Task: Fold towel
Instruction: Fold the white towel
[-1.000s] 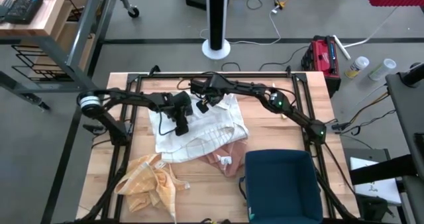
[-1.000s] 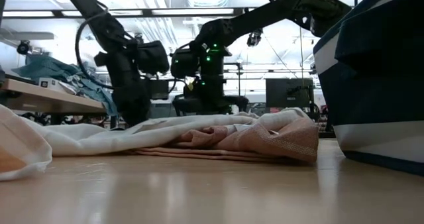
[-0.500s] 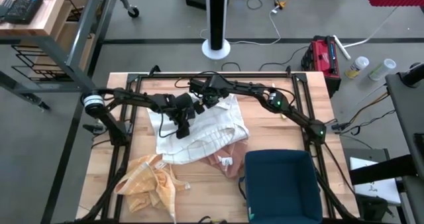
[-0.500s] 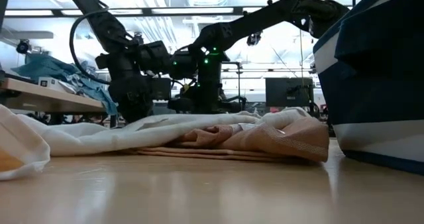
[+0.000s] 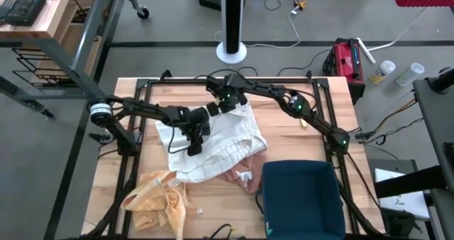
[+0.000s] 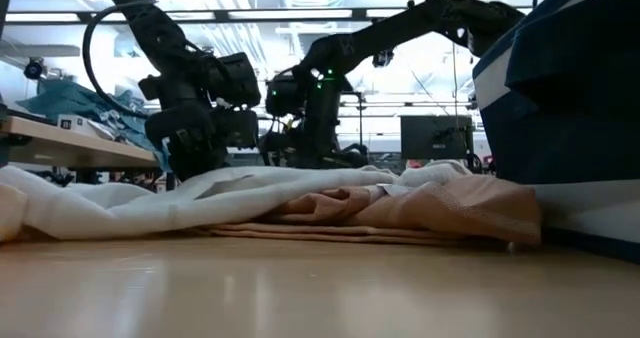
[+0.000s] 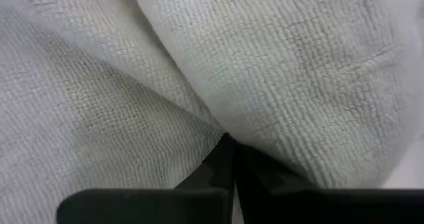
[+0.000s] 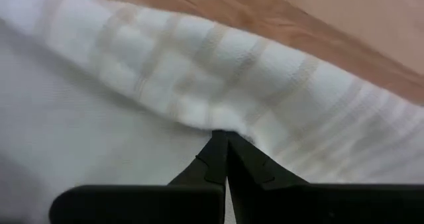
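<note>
The towel (image 5: 213,144) lies mid-table — another cloth (image 5: 157,197) nearer the front-left (bin (image 5: 301,197) front-right).

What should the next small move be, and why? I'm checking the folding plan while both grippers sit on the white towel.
Probably lift both pinches slightly and draw them apart. The left gripper and right gripper look shut on the white towel, which lies bunched over a pink cloth.

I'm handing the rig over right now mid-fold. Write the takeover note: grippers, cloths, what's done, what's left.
Left gripper: shut on the white towel, mid-table.
Right gripper: shut on the same towel's far edge.
White towel: crumpled, lying over a pink cloth; yellow cloth bunched at the near left; blue bin near right.
Done: both grips set.
Left: spread and fold; no neat fold yet.
</note>
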Controlling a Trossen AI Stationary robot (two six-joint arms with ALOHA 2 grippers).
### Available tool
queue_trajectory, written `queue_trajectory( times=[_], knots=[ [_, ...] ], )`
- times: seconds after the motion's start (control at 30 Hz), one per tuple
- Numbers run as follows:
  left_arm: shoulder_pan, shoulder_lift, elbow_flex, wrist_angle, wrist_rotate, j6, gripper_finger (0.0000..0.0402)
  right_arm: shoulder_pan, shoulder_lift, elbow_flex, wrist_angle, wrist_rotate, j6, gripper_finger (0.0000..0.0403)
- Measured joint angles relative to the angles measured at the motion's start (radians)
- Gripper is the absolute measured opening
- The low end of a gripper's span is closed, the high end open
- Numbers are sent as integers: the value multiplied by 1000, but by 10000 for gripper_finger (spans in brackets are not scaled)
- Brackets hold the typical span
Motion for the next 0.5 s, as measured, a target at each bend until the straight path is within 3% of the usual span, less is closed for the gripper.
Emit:
queue_trajectory(
  times=[0.3,0.5],
  knots=[
    [0,0,0,1,-8,-6,0,-11,-34,0,53,-3,16,0],
    [0,-3,-1,3,-12,-6,0,-8,-108,0,36,-13,-120,0]
  ],
)
